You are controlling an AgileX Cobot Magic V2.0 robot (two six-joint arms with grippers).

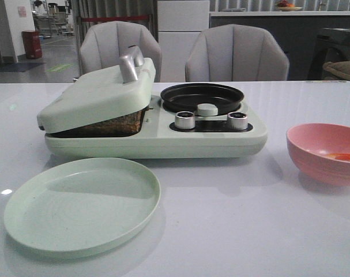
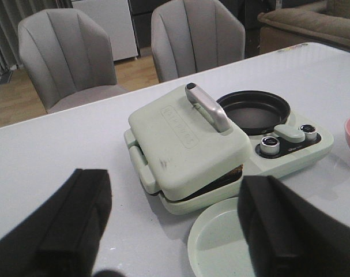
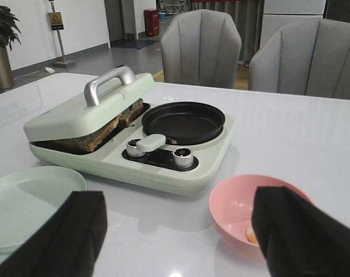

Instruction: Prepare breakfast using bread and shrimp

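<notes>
The bread [image 1: 114, 124] lies inside the pale green sandwich maker [image 1: 157, 141] under its nearly closed lid [image 1: 97, 95]; only the brown edges show, also in the right wrist view [image 3: 100, 134]. The shrimp [image 1: 341, 156] lies in the pink bowl [image 1: 324, 151] at the right; in the right wrist view it [image 3: 251, 233] peeks out beside a finger. My left gripper [image 2: 175, 231] is open and empty, above the table before the sandwich maker [image 2: 221, 144]. My right gripper [image 3: 177, 231] is open and empty, near the pink bowl [image 3: 241, 205]. Neither gripper shows in the front view.
An empty pale green plate [image 1: 82, 205] lies in front of the sandwich maker. A black round pan [image 1: 202, 96] and two knobs [image 1: 185, 119] sit on the maker's right half. Two grey chairs [image 1: 235, 55] stand behind the table.
</notes>
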